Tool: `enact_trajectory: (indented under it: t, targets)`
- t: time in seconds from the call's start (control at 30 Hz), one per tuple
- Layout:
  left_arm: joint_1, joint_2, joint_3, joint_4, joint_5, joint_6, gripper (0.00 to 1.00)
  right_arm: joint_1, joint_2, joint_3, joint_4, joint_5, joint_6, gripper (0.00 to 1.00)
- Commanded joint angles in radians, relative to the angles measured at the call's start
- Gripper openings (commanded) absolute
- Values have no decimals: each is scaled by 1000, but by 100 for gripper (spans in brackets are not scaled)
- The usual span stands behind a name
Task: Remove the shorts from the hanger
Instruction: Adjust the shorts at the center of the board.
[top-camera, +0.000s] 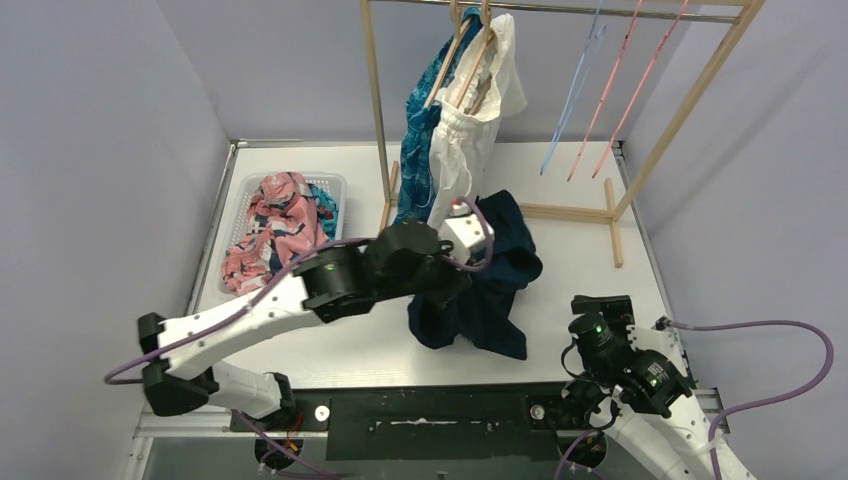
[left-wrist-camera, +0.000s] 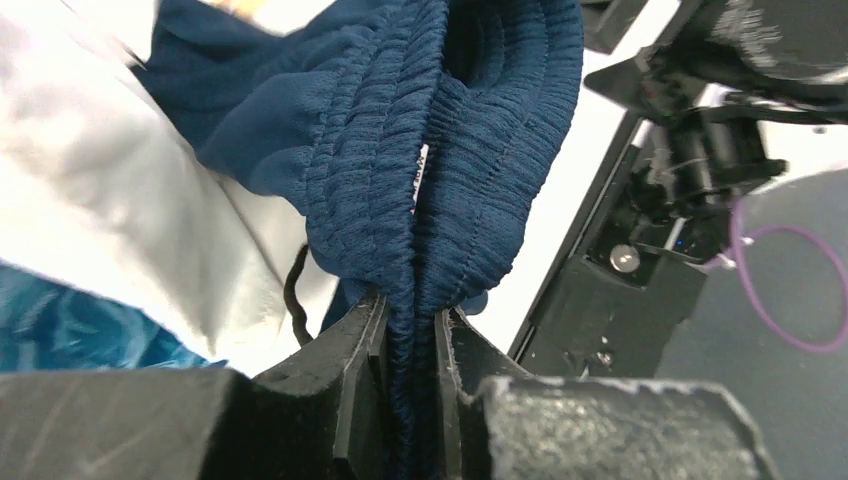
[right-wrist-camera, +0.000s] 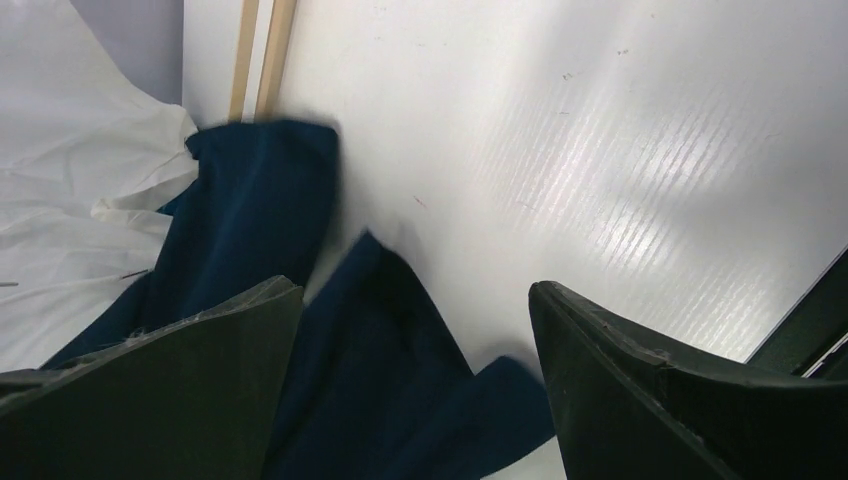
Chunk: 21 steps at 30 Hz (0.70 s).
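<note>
- The left gripper (left-wrist-camera: 412, 335) is pinching nearly shut on the gathered waistband of the navy shorts (left-wrist-camera: 450, 150), squeezing the elastic folds between its two fingers (left-wrist-camera: 360, 345).
- Just beyond the fingers, the rest of the navy cloth is trailing down onto the table (top-camera: 575, 250), apparently clear of the hanger (top-camera: 468, 60).
- Past the grip, the white shorts (top-camera: 465, 150) and the blue leaf-pattern shorts (top-camera: 415, 150) are hanging from the hanger, close to the held pair.
- The step looks like handling the catch over the middle of the table, in front of the rack. Lifting first should stop the cloth dragging or snagging the white pair.
- The right gripper (right-wrist-camera: 415, 300) is standing wide open and holding nothing, with the navy hem lying just under it.
</note>
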Motion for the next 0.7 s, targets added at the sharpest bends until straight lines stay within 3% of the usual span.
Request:
enact_trajectory:
  t: [0.0,0.2,0.37,0.5,0.6,0.67]
  targets:
    - [7,-105,97,-191,86,95,0,1,23,2,53,53,11,87]
    - [50,-118,34,-125,150,114,0,1,64,3,84,47,2,87]
    - [107,56,-23,66,275,46,0,2,87,0,96,34,-4,87]
    - [111,252,-48,268,287,-27,0,3,84,-16,111,18,-6,87]
    - [109,400,-23,254,238,-44,18,3,78,-21,112,2,-9,87]
    - [106,464,-36,251,194,-70,36,4,70,-27,106,-2,-9,87]
